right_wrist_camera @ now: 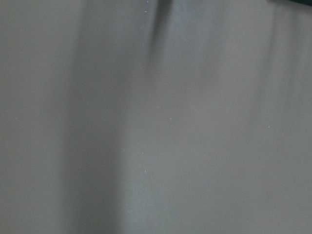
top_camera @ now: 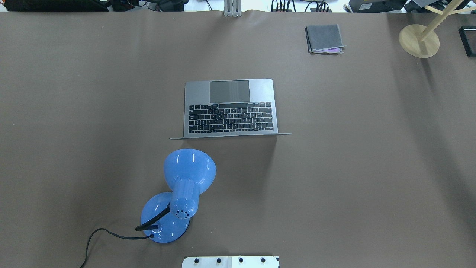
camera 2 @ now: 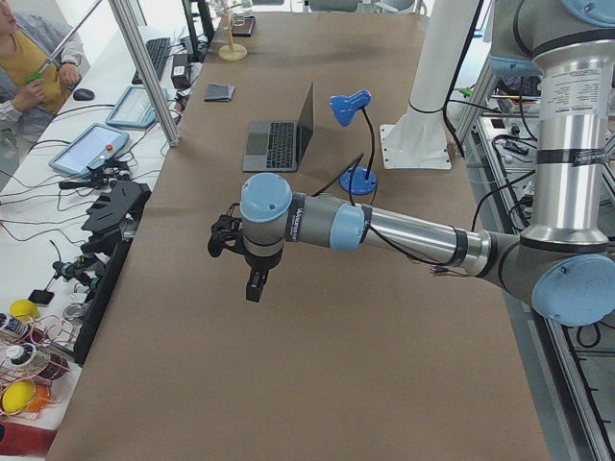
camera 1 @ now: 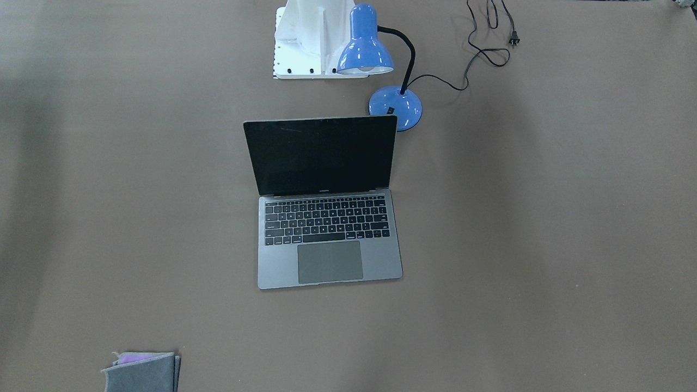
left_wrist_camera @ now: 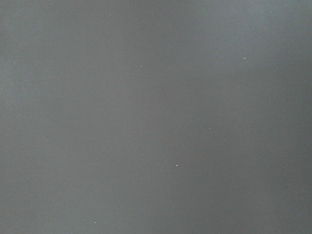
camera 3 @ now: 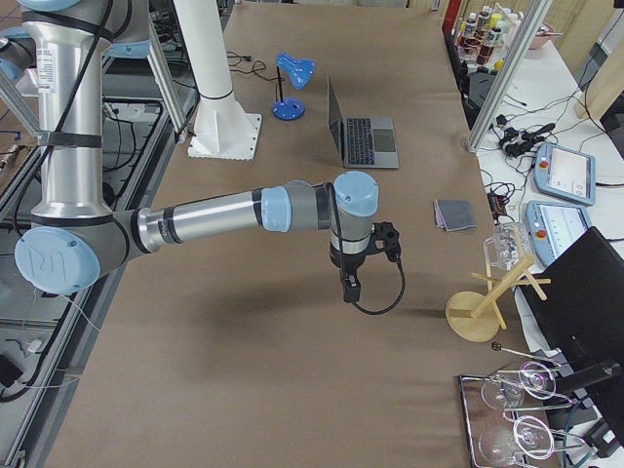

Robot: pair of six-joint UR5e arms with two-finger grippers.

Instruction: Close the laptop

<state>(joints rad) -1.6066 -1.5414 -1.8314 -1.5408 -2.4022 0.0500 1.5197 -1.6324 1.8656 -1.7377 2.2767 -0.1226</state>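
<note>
Hovering at opposite ends of the table (camera 1: 544,245), both arms are well apart from the open laptop (camera 1: 326,218).
It sits mid-table, lid near upright with its back to the robot, so closing probably means pushing the top edge away and down. A blue lamp (camera 1: 365,49) stands just behind the lid, likely crowding a reach from the left. Whether the left gripper (camera 2: 253,284) or right gripper (camera 3: 349,285) is open, I cannot tell.

The slim grey laptop (camera 1: 330,256) sits open in the middle of the table (camera 1: 544,245), base flat, lid standing nearly upright, screen black, black keys and large grey trackpad exposed, square to the table's edges.
</note>
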